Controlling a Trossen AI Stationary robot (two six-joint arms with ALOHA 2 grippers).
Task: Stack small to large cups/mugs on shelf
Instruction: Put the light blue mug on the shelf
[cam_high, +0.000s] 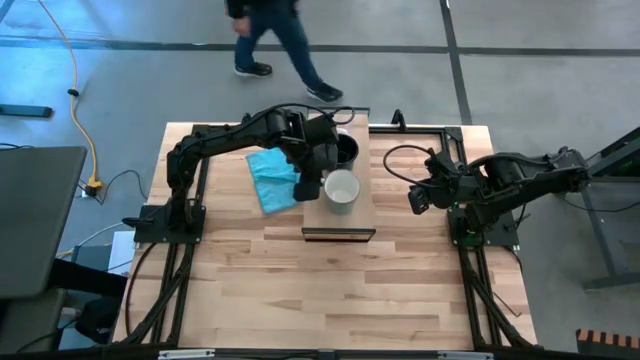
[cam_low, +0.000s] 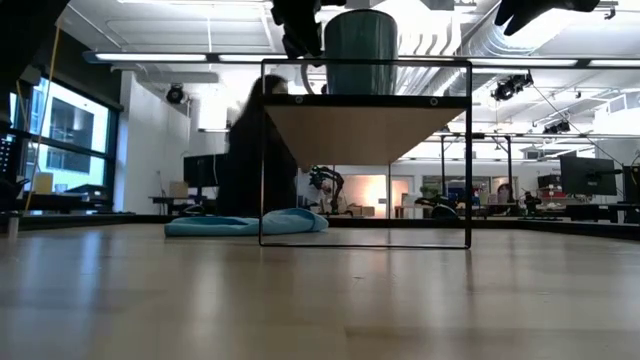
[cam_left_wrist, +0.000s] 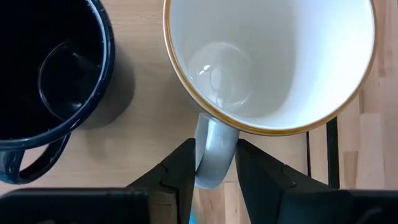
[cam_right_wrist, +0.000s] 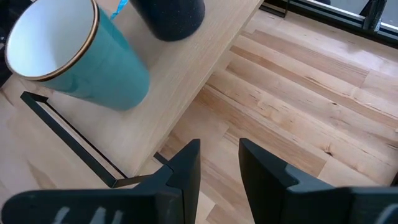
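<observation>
On the light-wood shelf (cam_high: 340, 222) stand three mugs. The nearest one (cam_high: 341, 190) is teal outside and white inside, with a gold rim. Behind it is a black mug (cam_high: 346, 150), and a white one is partly hidden behind that. My left gripper (cam_left_wrist: 216, 149) is at the teal-and-white mug's left side, shut on its handle. My right gripper (cam_high: 413, 198) hangs open to the right of the shelf, with nothing between its fingers (cam_right_wrist: 186, 165). My left gripper pinches the mug's handle (cam_left_wrist: 215, 138) between its two fingers (cam_left_wrist: 183, 171), one on each flat side of the loop. The fingers come steeply from above, slanting in from the table's left. The mug stands upright on the shelf top.
A crumpled teal cloth (cam_high: 270, 178) lies on the table against the shelf's left side. A person (cam_high: 275, 35) walks on the floor beyond the far edge. The near half of the wooden table (cam_high: 330, 300) is bare.
</observation>
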